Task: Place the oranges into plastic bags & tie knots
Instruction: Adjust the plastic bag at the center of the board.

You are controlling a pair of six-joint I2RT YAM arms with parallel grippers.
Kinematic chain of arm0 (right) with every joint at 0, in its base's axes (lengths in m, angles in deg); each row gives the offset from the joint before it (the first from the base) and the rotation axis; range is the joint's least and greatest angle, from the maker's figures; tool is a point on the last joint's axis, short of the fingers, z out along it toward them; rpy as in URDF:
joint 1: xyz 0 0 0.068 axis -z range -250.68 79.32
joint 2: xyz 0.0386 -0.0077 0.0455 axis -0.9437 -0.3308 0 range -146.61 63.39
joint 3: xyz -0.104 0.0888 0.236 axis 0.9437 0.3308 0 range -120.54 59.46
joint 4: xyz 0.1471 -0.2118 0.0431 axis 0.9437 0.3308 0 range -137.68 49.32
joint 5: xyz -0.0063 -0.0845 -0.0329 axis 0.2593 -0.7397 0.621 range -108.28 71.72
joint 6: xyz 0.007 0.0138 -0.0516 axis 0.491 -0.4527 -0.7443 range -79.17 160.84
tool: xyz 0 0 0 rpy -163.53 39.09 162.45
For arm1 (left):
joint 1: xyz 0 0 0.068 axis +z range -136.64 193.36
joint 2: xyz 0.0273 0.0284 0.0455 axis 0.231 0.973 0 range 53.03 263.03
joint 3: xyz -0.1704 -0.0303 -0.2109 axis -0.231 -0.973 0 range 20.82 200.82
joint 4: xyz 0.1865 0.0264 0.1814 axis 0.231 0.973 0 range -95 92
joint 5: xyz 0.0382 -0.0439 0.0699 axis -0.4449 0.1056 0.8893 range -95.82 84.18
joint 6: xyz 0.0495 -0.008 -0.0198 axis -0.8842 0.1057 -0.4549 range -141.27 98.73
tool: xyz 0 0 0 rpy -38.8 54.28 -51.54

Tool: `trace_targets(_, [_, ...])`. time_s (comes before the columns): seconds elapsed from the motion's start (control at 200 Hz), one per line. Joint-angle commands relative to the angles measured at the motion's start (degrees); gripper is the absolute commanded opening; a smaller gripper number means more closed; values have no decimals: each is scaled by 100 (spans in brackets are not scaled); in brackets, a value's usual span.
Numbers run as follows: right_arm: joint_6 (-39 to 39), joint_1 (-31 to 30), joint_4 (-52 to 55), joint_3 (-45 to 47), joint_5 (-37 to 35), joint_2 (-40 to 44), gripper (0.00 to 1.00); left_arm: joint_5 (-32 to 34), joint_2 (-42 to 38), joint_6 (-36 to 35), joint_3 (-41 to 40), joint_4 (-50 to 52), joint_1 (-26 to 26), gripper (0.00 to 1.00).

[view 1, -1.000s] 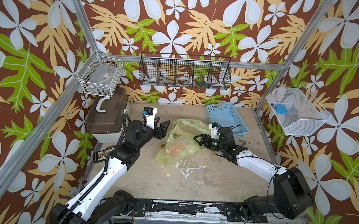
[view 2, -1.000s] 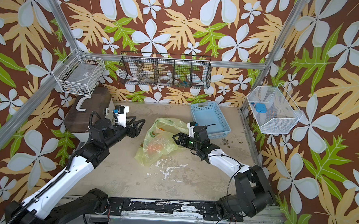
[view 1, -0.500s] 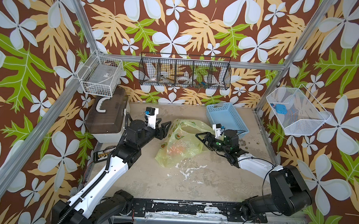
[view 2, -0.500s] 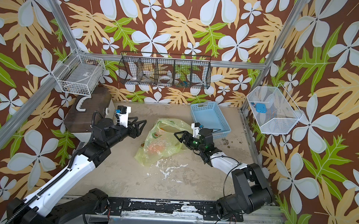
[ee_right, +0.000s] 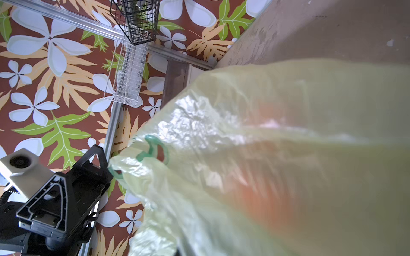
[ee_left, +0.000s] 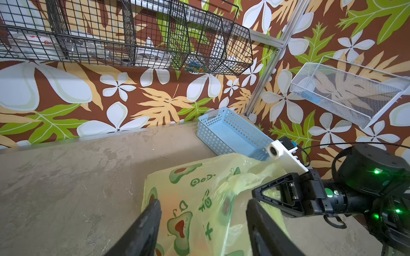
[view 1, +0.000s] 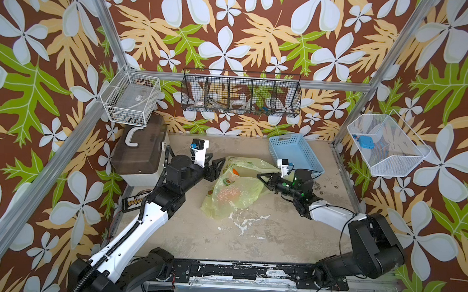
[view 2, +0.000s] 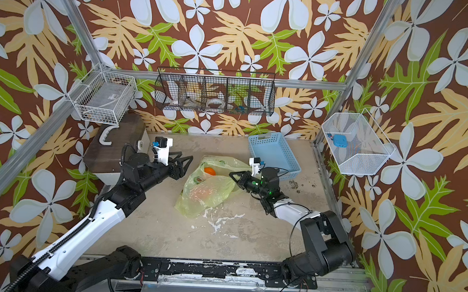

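We list one yellow-green plastic bag (view 1: 233, 196), avocado-printed, slumped mid-table (view 1: 250, 235) near the blue basket (view 1: 295, 155). The oranges (view 1: 235, 171) are inside it: one shows bright at the mouth, and the rest are an orange blur through the film. The left gripper (view 1: 218, 167) has its jaws spread just beside the bag and holds nothing. The right gripper (view 1: 261, 177) has its jaws pressed together on the bag's opposite edge.
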Motion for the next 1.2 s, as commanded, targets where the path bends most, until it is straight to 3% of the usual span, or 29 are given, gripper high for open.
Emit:
trace_targets(0.0, [-369,-8,580,-236,-114,421,0,-9,-45,45,145,15,-9,63])
trace_targets(0.15, [-1431,-45,2378,-1370,-372,877,0,-137,35,133,391,26,-119,63])
trace_targets(0.355, [-2468,-239,3784,-2976,-464,414,0,-54,335,-187,595,-81,-606,64])
trace_targets(0.676, [-3080,-509,4404,-3841,-766,-52,0,270,-116,-834,-315,-980,-1295,67])
trace_targets(0.961, [-3557,-997,5071,-4619,-1157,-286,0,729,611,-1381,125,-1406,-1927,68])
trace_targets(1.196, [-3397,-1274,5048,-4832,-1335,-237,0,2166,1341,-1326,111,-2380,-2230,63])
